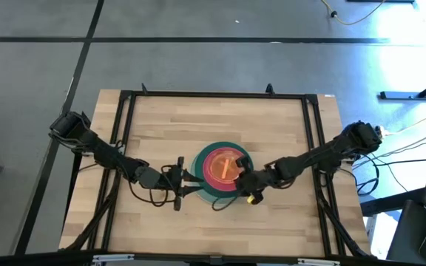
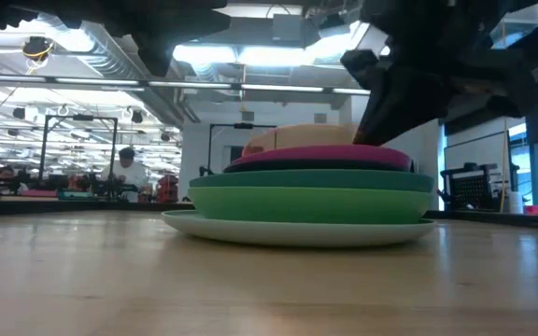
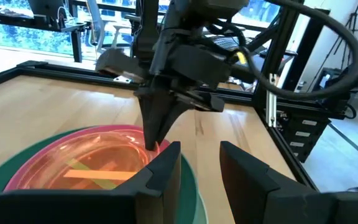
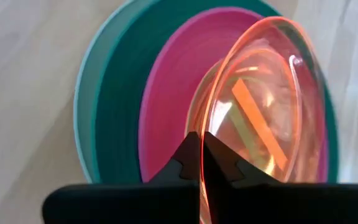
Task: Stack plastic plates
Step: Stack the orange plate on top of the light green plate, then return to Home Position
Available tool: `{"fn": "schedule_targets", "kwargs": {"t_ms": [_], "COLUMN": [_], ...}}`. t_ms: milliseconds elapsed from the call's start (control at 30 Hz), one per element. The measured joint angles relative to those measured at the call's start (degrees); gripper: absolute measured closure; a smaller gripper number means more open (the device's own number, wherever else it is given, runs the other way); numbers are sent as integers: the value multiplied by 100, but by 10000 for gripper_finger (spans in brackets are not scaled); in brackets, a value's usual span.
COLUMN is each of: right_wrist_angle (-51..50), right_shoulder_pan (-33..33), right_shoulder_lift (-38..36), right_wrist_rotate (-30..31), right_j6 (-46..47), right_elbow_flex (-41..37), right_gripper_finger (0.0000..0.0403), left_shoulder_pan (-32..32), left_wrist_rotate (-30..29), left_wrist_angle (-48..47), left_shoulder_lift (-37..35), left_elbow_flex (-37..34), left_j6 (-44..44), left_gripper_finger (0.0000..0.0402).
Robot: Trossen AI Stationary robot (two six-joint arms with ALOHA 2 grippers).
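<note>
The right gripper (image 4: 202, 163) is pinched shut on the rim of a small translucent orange plastic plate (image 4: 263, 106), holding it tilted over the round magenta plastic plate (image 4: 169, 112), apparently to lower it flat. The stack of plates (image 1: 220, 174) sits mid-table. The left gripper (image 3: 197, 168) waits beside the stack's left side, fingers apart and empty, probably to steady it.
</note>
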Motion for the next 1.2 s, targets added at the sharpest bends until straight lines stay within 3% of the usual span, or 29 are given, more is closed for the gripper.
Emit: {"fn": "schedule_targets", "kwargs": {"t_ms": [233,500,667,1000,1200], "right_wrist_angle": [3,-291,-918,-789,-312], "right_shoulder_pan": [-147,-134,-76,-26,-291], "right_shoulder_lift": [0,-36,-340,-1682,-2613], "right_wrist_rotate": [-178,-186,-368,-405,-374], "right_j6": [974,1057,1125,1265,1307], "right_elbow_flex": [0,170,525,-135,-952], "right_gripper_finger": [378,270,229,224,226], "left_shoulder_pan": [0,2,2,277,677], "left_wrist_rotate": [0,0,12,288,284], "left_wrist_angle": [-8,-7,-4,-86,-704], "left_shoulder_lift": [0,0,0,-36,-614], "left_elbow_flex": [0,0,-2,-2,-7], "left_j6": [7,4,2,316,724], "left_gripper_finger": [296,296,296,296,297]}}
